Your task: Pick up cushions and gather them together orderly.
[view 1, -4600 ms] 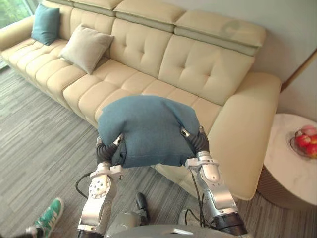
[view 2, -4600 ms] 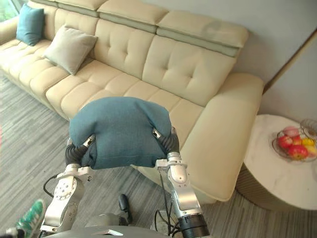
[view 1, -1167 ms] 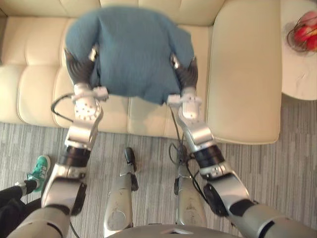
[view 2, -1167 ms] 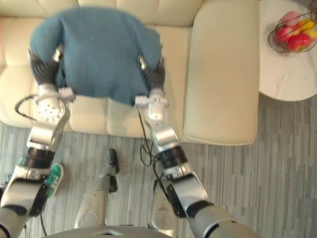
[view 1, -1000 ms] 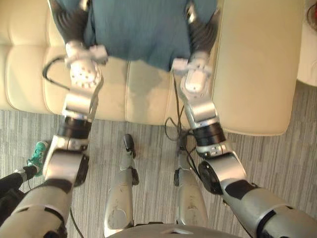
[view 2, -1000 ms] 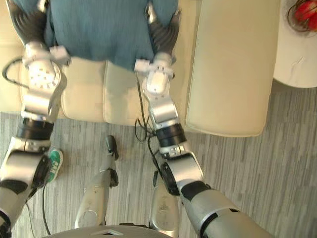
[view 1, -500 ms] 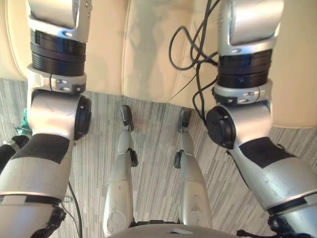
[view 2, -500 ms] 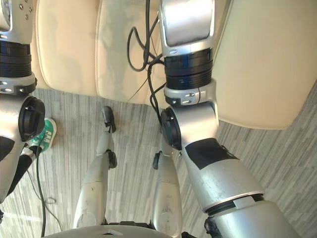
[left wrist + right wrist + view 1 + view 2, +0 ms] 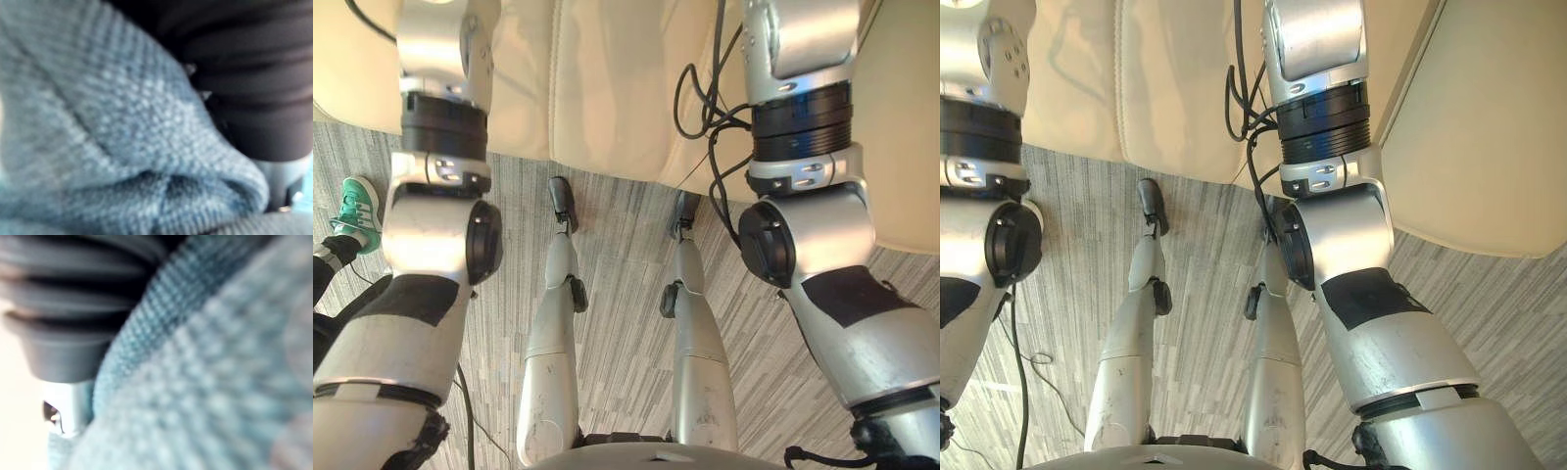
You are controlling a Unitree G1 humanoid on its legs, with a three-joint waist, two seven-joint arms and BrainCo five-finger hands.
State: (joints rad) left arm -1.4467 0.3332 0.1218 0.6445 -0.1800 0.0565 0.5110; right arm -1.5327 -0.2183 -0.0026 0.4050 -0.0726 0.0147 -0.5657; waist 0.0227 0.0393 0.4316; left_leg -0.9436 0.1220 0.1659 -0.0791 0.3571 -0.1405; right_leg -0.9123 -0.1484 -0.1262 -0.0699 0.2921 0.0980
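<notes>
A teal knitted cushion (image 9: 98, 122) presses close against the dark ribbed cover of my left hand (image 9: 244, 73) in the left wrist view. The same teal knit (image 9: 220, 382) lies against the ribbed cover of my right hand (image 9: 63, 298) in the right wrist view. Both arms reach forward over the cream sofa's seat (image 9: 617, 78) and run out past the top of the eye views. How either hand stands on the cushion is hidden by the cloth.
The sofa's wide cream armrest (image 9: 1489, 117) is at the right. Grey striped carpet (image 9: 617, 294) lies in front of the sofa. A person's green shoe (image 9: 352, 201) stands on the carpet at the left.
The camera has tipped down, so the cushion and both hands have passed out of the top of the eye views. The arms stay stretched over the seat.
</notes>
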